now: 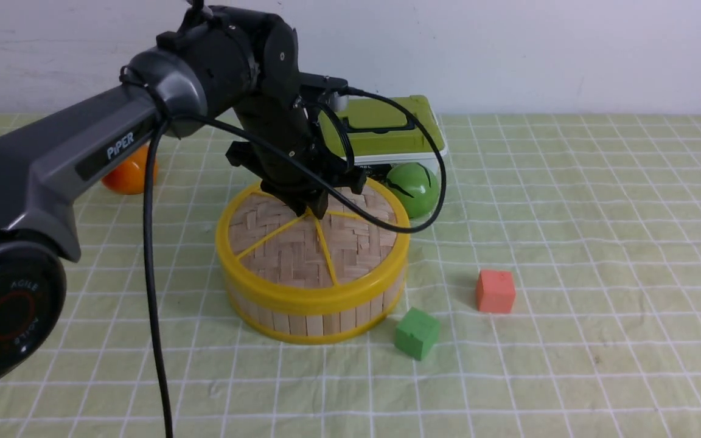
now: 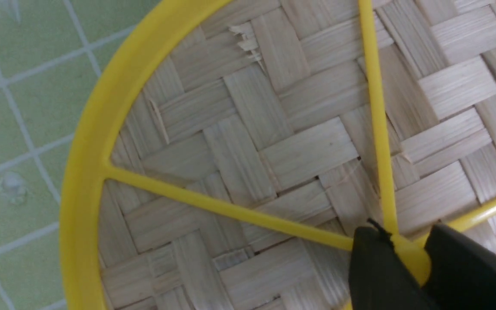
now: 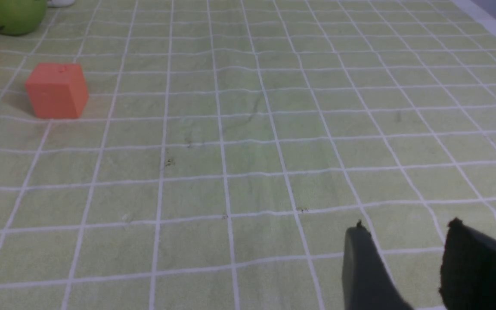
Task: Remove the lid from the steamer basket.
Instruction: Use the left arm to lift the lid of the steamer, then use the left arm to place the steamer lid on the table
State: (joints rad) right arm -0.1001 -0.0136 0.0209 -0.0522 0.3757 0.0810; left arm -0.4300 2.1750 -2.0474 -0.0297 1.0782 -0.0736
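At the centre of the checked cloth point(image 1: 569, 243) stood the steamer basket point(image 1: 320, 317), with the lid point(image 1: 292, 246) seated flat on its top rim and not yet raised. The left gripper point(image 1: 313, 210) reached down from above onto the lid's middle. In the left wrist view its two black fingers point(image 2: 377, 271) were pressed against either side of the small yellow knob point(image 2: 411, 257) where the spokes met. The right gripper point(image 3: 406, 228) hung over bare cloth well apart from the basket, its fingers spread with nothing between them.

Hazards, as judged by an onlooker:

- **Slipping grip.** The knob was small and smooth, and the hold looked shallow, so the fingers might have slipped off on the pull.
- **Basket carried up.** The lid's thick rim sat close over the basket. With no hand steadying the basket, it could have risen with the lid and then dropped.
- **Neighbours struck.** Such a drop or skid would have threatened the green cube point(image 1: 417, 333) just beside the basket wall and the green ball point(image 1: 412, 190) behind it.
- **Snagged cable.** The black cable point(image 1: 423, 207) looped low across the lid's far edge and might have caught the rim.
- **Off-axis pull.** A tilted lift would have jammed the lid against the rim.
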